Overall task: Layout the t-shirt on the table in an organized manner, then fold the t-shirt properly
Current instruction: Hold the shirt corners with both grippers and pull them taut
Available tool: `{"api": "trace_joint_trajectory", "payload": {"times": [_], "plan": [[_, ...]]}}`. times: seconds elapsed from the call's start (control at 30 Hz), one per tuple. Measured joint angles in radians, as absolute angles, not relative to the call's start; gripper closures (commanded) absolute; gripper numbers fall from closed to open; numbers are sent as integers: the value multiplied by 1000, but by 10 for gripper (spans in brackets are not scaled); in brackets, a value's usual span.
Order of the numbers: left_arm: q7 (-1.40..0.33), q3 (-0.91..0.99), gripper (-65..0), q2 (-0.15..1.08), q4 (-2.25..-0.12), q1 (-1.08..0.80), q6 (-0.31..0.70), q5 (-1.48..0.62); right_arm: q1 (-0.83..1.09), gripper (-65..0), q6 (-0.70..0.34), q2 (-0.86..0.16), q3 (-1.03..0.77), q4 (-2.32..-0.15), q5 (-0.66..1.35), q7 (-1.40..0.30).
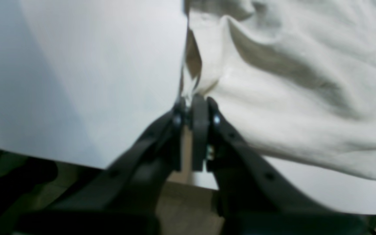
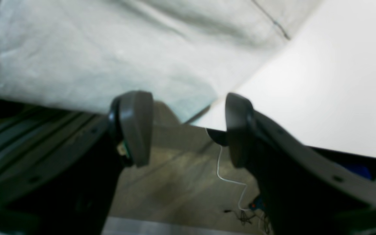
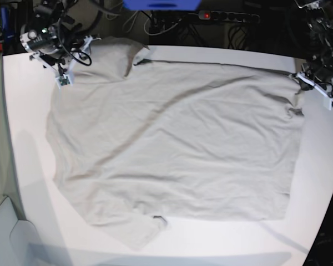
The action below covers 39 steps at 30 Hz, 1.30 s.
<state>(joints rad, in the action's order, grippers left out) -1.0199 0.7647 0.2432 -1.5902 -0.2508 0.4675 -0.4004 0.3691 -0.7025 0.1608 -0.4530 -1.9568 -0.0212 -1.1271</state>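
The light grey-beige t-shirt point(image 3: 172, 144) lies spread over most of the white table point(image 3: 28, 111), with long wrinkles across it. My left gripper point(image 1: 194, 99) is shut on a pinched edge of the t-shirt point(image 1: 289, 98); in the base view this left gripper point(image 3: 297, 77) sits at the cloth's far right corner. My right gripper point(image 2: 184, 129) is open, with nothing between its fingers point(image 2: 134, 127). It hangs just off the table edge, right before a corner of the t-shirt point(image 2: 109, 58). In the base view the right gripper point(image 3: 77, 55) is at the far left corner.
Beyond the far edge are a power strip point(image 3: 227, 16), cables and a blue object point(image 3: 161, 4). The table point(image 2: 338, 81) ends right at the right gripper, with floor point(image 2: 175, 182) below. Bare table point(image 1: 93, 81) lies left of the left gripper.
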Motion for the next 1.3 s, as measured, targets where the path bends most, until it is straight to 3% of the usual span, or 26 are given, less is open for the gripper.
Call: {"api": "trace_joint_trajectory", "payload": {"times": [0.5,0.6,0.8,0.83,1.07,1.3], "plan": [[-1020,765,-4,243,-1590,-251,467,-400,363,-352,-697,149,-453,-1871,-17,-1073],[-1020,765,-4,243,-1590,-251,467,-400,360,-286,-694,149,-453,-1863,-18,-1060],[-1020,765,-4,243,-1590,-251,467,-400,357,-17,-694,147,-453,-1860,-4,-1048],[-1020,765,-4,242,-1591,-251,467,-400,357,0,-694,147,-453,-1860,-1,-1049],[-1020,765,-4,241,-1599,-251,468,-418,353,0,-700,151,-449,-1890,-5,-1083],[-1025,842,-4,248,-1600,-251,468,-582,323,0,-702,159,-437,-1991,-28,-1125]]}}
